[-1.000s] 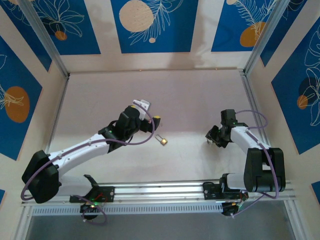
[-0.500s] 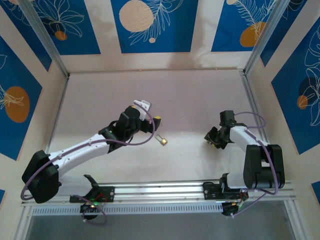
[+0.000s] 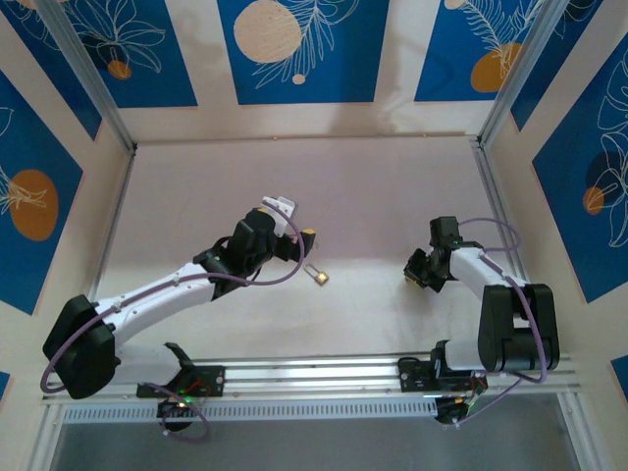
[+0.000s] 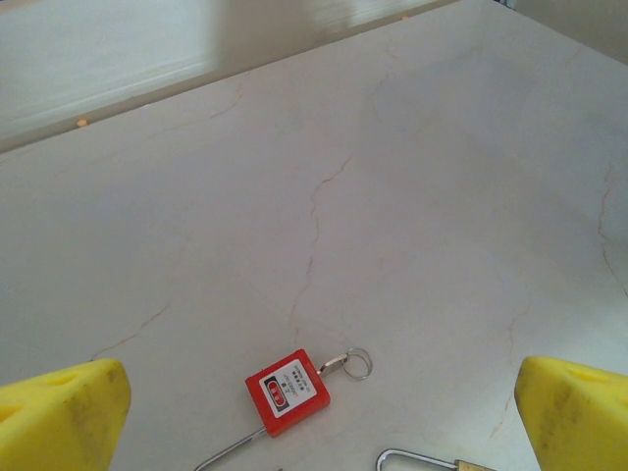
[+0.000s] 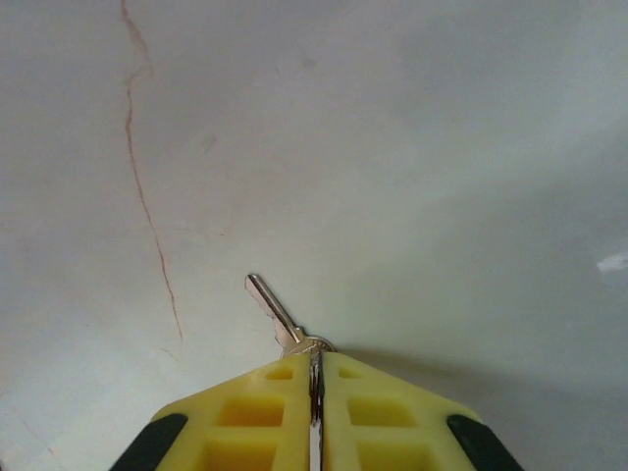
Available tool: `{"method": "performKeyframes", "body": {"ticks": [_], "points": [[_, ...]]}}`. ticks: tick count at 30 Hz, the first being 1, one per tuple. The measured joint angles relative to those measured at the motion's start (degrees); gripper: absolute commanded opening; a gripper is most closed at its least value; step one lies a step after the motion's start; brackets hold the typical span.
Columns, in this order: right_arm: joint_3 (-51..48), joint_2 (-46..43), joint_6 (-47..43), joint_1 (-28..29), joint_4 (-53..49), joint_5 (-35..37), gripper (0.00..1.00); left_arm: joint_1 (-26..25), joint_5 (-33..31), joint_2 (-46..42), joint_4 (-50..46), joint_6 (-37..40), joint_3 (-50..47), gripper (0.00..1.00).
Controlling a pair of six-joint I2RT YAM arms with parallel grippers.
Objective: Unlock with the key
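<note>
The key (image 5: 276, 310) is pinched by its head between the tips of the right gripper (image 5: 316, 365). The gripper's yellow fingers (image 5: 263, 397) are pressed together with only the metal between them. The thin silver blade sticks out past the fingertips and slants to the far left, low over the pale table (image 3: 373, 186); whether its tip touches the surface cannot be told. In the top view this gripper (image 3: 413, 274) sits low on the right side of the table, well apart from the locks.

The left gripper (image 3: 295, 222) is spread fully wide and holds nothing, its yellow fingers (image 4: 61, 412) at the two lower corners of its wrist view. On the table between them lies the red padlock (image 4: 287, 391), flat, with a small ring at its right corner. The brass padlock (image 3: 321, 278) lies just near and right of it, left of the table's middle.
</note>
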Motion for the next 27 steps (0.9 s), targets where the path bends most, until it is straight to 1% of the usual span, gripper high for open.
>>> {"method": "performKeyframes", "body": {"ticks": [4,8,12,16,18,21,24,27], "points": [[0.02,-0.02,-0.04,0.00,0.00,0.17,0.03,0.00,0.00,0.00,0.02,0.00,0.02,1.00],[0.11,-0.28,-0.09,0.02,-0.07,0.15,0.00,-0.09,0.00,0.00,0.02,0.02,0.02,1.00],[0.48,-2.27,-0.09,0.72,-0.72,0.13,0.00,-0.15,0.00,0.00,0.02,0.02,0.02,1.00],[2.56,-4.94,-0.04,3.63,-1.99,0.13,0.00,-0.15,0.02,0.00,0.39,0.04,-0.02,1.00],[4.13,-5.73,0.00,5.42,-2.75,0.13,0.00,-0.15,0.46,-0.22,2.75,0.20,-0.83,1.00],[7.13,-6.64,0.42,8.28,-3.82,0.22,0.00,-0.39,2.29,-2.78,9.44,1.62,-5.75,1.00],[10.67,-6.78,0.85,11.67,-4.79,0.33,0.00,-1.33,4.17,-5.79,16.57,4.00,-11.54,1.00],[14.60,-6.45,1.03,15.56,-5.70,0.39,0.00,-2.75,6.49,-6.25,20.61,6.69,-13.42,1.00]]}}
